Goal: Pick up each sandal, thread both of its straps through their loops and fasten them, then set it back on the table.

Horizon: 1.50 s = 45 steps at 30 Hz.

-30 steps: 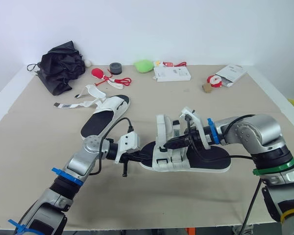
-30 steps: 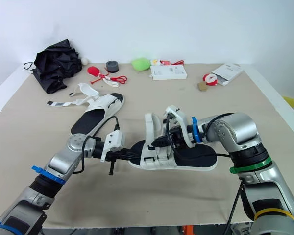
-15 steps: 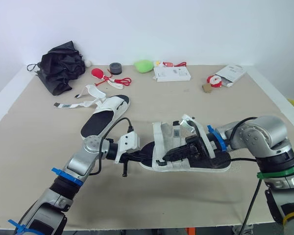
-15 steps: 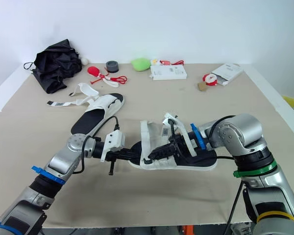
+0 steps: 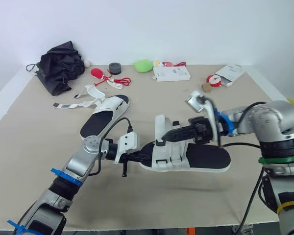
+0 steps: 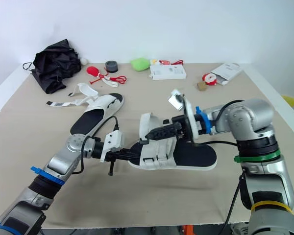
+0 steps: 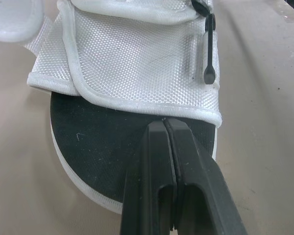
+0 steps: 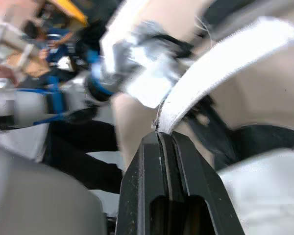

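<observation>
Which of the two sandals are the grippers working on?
The nearer sandal, mid-table: the left gripper rests on its insole, the right gripper pinches its strap. The other sandal lies untouched beyond, straps loose.

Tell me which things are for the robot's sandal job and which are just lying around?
Job: near black-soled white-strapped sandal; far matching sandal with loose straps.
Lying about: crumpled black fabric, green soft lump, flat white box, dark tape roll.
</observation>
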Each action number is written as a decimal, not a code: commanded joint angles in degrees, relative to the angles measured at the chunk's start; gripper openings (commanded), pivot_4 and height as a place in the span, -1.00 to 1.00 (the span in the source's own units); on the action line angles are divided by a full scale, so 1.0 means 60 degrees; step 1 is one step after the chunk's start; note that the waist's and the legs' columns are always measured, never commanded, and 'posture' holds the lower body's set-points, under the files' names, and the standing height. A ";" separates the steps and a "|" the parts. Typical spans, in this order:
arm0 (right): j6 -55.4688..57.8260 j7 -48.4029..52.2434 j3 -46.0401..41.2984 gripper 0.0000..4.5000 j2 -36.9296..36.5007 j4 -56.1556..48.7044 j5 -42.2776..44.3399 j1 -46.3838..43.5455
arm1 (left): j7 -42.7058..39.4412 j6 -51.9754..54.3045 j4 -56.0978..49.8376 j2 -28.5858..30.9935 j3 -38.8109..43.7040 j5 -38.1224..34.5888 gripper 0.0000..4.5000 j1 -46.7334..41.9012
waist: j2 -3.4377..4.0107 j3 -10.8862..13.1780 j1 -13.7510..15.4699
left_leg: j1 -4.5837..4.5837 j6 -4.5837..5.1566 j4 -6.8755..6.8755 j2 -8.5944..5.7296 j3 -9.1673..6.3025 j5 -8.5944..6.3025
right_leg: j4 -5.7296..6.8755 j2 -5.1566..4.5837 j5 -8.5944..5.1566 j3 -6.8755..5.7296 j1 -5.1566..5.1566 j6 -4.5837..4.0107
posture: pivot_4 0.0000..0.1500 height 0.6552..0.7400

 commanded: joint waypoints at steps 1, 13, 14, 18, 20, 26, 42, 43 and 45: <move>-0.0883 -0.0237 0.0779 -0.98 -0.0111 -0.0410 -0.0823 0.0596 | 0.0090 0.0535 0.0684 0.0273 -0.0434 0.0543 -1.00 0.0439 | 0.0001 0.0001 0.0001 | -0.0004 0.0000 0.0000 0.0000 0.0001 0.0000 | 0.0000 0.0000 -0.0004 0.0000 -0.0003 0.0008 | 1.00 1.00; -0.0116 0.0437 0.0488 -0.98 -0.0417 -0.1058 -0.0024 0.0893 | 0.0042 0.0503 0.0747 0.0295 -0.0501 0.0541 -1.00 0.0380 | 0.0026 -0.0003 0.0002 | -0.0007 0.0001 0.0000 0.0000 0.0005 0.0000 | 0.0000 0.0006 -0.0019 0.0001 -0.0008 0.0061 | 1.00 1.00; -0.0049 0.0401 0.0461 -0.98 -0.0403 -0.1061 0.0008 0.0901 | 0.0038 0.0500 0.0744 0.0297 -0.0508 0.0540 -1.00 0.0385 | 0.0026 -0.0003 0.0002 | -0.0007 0.0001 0.0000 0.0000 0.0005 -0.0002 | -0.0001 0.0005 -0.0020 0.0001 -0.0007 0.0058 | 1.00 1.00; 0.0122 0.0335 0.0391 -0.98 -0.0377 -0.1168 0.0136 0.0952 | 0.0032 0.0494 0.0729 0.0287 -0.0531 0.0545 -1.00 0.0424 | 0.0026 -0.0003 0.0001 | -0.0006 0.0002 0.0000 0.0000 0.0004 -0.0002 | -0.0001 0.0004 -0.0021 0.0001 -0.0007 0.0059 | 1.00 1.00; 0.0120 0.0307 0.0451 -0.98 -0.0394 -0.1273 0.0102 0.1056 | 0.0033 0.0498 0.0724 0.0286 -0.0536 0.0545 -1.00 0.0438 | 0.0026 -0.0003 0.0001 | -0.0007 0.0001 0.0000 0.0000 0.0003 -0.0002 | -0.0001 0.0004 -0.0024 0.0001 -0.0007 0.0057 | 1.00 1.00; -0.0137 0.0188 0.0737 -0.98 -0.0497 -0.1430 -0.0209 0.1274 | 0.0048 0.0510 0.0706 0.0282 -0.0535 0.0548 -1.00 0.0480 | 0.0025 -0.0004 0.0002 | -0.0004 0.0001 -0.0002 0.0000 0.0003 -0.0006 | -0.0003 0.0005 -0.0028 0.0000 -0.0004 0.0060 | 1.00 1.00; -0.1885 0.0624 0.2064 -0.98 -0.1261 -0.2484 -0.1382 0.1508 | 0.0089 0.0464 0.0782 0.0257 -0.0523 0.0545 -1.00 0.0450 | 0.0012 -0.0019 0.0010 | -0.0001 -0.0008 -0.0004 0.0000 -0.0004 -0.0028 | -0.0021 0.0003 -0.0046 -0.0009 0.0012 0.0068 | 1.00 1.00; -0.2013 0.0629 0.2090 -0.98 -0.1247 -0.2465 -0.1485 0.1491 | 0.0087 0.0463 0.0784 0.0260 -0.0524 0.0544 -1.00 0.0451 | 0.0008 -0.0022 0.0010 | 0.0000 -0.0009 -0.0004 0.0000 -0.0004 -0.0029 | -0.0022 0.0003 -0.0046 -0.0009 0.0013 0.0068 | 1.00 1.00; -0.2157 0.0670 0.2126 -0.98 -0.1229 -0.2426 -0.1605 0.1451 | 0.0080 0.0461 0.0797 0.0264 -0.0525 0.0543 -1.00 0.0444 | -0.0002 -0.0033 0.0009 | 0.0002 -0.0009 -0.0003 0.0000 -0.0005 -0.0029 | -0.0022 0.0003 -0.0046 -0.0009 0.0014 0.0068 | 1.00 1.00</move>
